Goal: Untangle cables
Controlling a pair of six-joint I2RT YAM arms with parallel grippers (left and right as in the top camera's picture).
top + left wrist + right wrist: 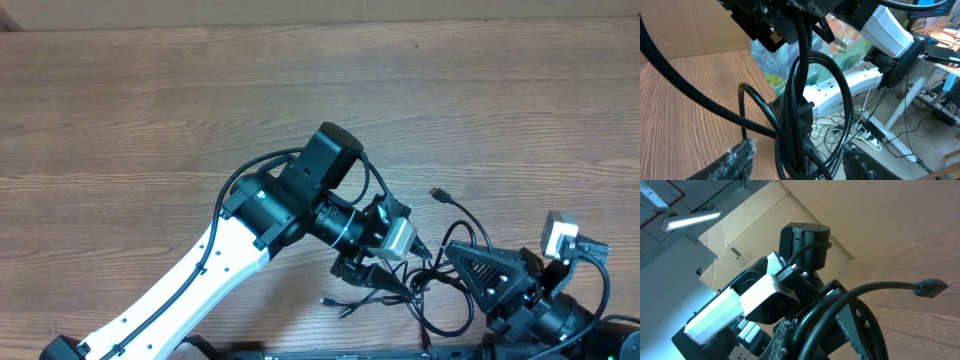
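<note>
Wood-grain table [150,100], cardboard box [755,225] behind it. The cables [425,285] hang tangled in the air; left gripper [799,162] gapes around loose loops, right gripper [812,330] is clamped on them

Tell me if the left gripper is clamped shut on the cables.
No, its fingers stand apart with the cables hanging between them.
</note>
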